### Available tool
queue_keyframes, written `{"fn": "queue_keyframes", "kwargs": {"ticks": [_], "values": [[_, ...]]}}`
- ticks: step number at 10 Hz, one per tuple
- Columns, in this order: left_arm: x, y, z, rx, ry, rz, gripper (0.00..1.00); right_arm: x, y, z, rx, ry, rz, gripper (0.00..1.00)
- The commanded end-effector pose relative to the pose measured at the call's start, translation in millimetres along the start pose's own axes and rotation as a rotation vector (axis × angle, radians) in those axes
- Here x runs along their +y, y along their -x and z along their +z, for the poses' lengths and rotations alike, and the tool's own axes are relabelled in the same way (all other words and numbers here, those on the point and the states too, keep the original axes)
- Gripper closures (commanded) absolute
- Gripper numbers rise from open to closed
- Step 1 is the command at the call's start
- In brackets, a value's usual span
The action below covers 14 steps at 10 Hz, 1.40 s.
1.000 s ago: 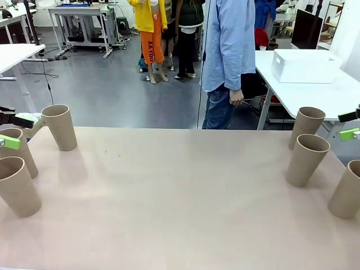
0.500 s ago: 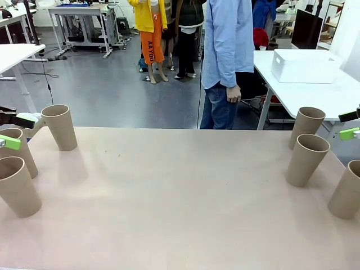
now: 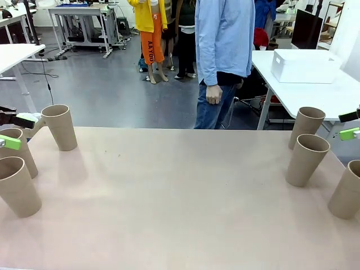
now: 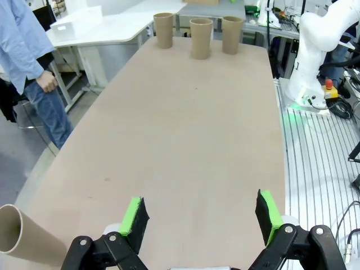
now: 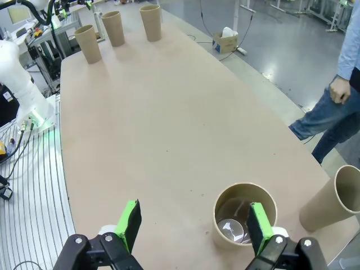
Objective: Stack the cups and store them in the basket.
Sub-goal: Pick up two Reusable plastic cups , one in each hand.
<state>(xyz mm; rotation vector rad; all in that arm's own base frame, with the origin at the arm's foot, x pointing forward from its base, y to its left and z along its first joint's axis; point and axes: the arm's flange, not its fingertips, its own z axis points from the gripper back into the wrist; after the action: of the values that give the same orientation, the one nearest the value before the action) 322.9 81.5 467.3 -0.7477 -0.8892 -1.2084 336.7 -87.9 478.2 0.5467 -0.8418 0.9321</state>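
Observation:
Three tan cups stand at the table's left end (image 3: 59,126) (image 3: 19,151) (image 3: 17,187) and three at its right end (image 3: 306,125) (image 3: 305,159) (image 3: 346,188), all upright and apart. My left gripper (image 3: 16,130) hangs open at the left edge beside the rear left cups, with nothing between its fingers (image 4: 201,216). My right gripper (image 3: 349,125) is open at the right edge. In the right wrist view its pads (image 5: 194,225) stand wide, with one cup (image 5: 226,233) just beyond one pad. The white basket (image 3: 304,66) sits on a separate white table at the back right.
A person in a blue shirt (image 3: 225,50) stands just beyond the far edge, hands empty. The wide middle of the tan table (image 3: 180,191) is bare. The other arm's white base (image 4: 315,50) stands off the table's near side.
The person has stepped to the left along the far edge. Both grippers and all the cups have stayed where they were.

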Motion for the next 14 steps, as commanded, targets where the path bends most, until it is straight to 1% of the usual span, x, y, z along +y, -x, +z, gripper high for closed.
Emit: {"fn": "queue_keyframes", "kwargs": {"ticks": [1, 14], "values": [[0.3, 1.1, 1.2, -0.012, 0.005, -0.015, 0.00, -3.0, -1.5, -0.6, -0.022, -0.002, 0.013, 0.00], [0.3, 1.1, 1.2, -0.012, 0.005, -0.015, 0.00, -3.0, -1.5, -0.6, -0.022, -0.002, 0.013, 0.00]]}}
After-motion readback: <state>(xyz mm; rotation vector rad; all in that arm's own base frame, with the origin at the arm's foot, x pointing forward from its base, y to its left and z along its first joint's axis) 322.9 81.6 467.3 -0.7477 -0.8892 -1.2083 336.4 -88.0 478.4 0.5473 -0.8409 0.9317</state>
